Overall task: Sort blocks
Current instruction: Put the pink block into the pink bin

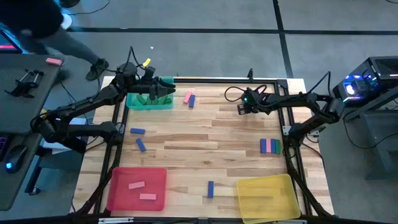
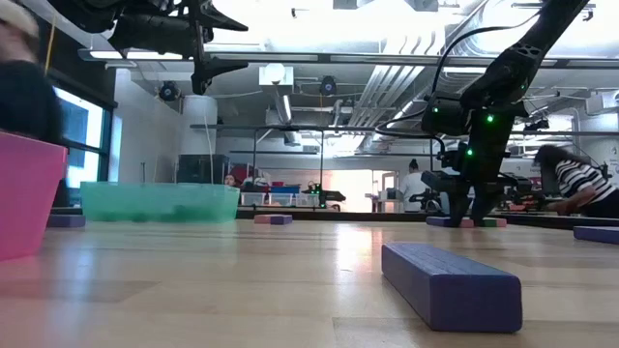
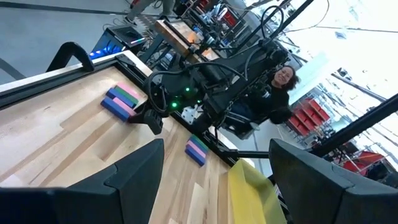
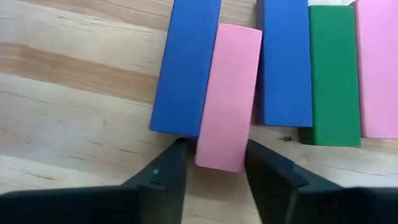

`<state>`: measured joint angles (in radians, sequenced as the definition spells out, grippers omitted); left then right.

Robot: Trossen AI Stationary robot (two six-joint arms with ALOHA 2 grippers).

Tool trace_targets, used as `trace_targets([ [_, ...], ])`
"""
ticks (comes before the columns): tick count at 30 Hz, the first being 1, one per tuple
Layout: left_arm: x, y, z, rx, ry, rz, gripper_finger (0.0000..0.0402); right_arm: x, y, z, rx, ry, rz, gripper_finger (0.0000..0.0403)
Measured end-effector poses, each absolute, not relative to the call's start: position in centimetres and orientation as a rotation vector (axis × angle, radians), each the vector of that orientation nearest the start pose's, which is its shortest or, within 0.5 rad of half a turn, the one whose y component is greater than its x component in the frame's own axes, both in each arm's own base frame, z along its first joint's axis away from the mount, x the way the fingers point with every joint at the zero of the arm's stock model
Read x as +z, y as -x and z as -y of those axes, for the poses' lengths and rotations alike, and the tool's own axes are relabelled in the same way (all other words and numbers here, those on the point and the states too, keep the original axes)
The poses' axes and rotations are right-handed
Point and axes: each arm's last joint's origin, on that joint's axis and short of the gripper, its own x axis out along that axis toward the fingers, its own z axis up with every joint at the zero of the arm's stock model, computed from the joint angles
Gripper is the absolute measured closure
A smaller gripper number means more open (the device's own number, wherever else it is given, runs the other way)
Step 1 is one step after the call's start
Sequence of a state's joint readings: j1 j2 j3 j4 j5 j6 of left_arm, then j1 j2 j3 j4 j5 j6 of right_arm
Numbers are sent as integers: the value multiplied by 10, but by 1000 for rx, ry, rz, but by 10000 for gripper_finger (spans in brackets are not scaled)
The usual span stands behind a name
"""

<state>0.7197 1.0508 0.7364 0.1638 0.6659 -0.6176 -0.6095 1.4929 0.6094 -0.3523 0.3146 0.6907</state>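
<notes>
Step in hand: the right gripper [image 4: 214, 163] is low over a row of small flat blocks at the tabletop's right side, its fingers straddling the end of a pink rectangular block [image 4: 227, 96], narrowed around it, though a firm hold cannot be told.
Neighbours: a blue flat block [image 4: 186, 65] lies touching the pink one's side; another blue, a green block [image 4: 334, 74] and a further pink lie beside.
Doing it well: probably close squarely on the pink block's long sides and lift straight, so that the touching blue block is not dragged.
Destination: likely the red square tray [image 1: 121, 181], which already holds pink blocks.
Left gripper [image 3: 214, 171]: fingers wide apart, empty, over the green square tray [image 1: 149, 102].
</notes>
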Motion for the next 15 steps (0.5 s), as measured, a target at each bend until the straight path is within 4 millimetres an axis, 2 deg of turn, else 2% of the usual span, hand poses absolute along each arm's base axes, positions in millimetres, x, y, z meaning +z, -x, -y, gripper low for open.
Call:
trace_targets([
  [3,303,-185,-138,82,726,-70,124,125,-186,140,-1214,-741,-947,312],
  [6,315,-185,-139,45,750,29,124,126,-187,136,-1210,-743,-948,365],
  [11,339,-183,-136,-53,719,223,124,130,-188,128,-1182,-750,-958,369],
  [15,349,-180,-134,-102,718,300,124,137,-182,116,-1170,-776,-1005,369],
])
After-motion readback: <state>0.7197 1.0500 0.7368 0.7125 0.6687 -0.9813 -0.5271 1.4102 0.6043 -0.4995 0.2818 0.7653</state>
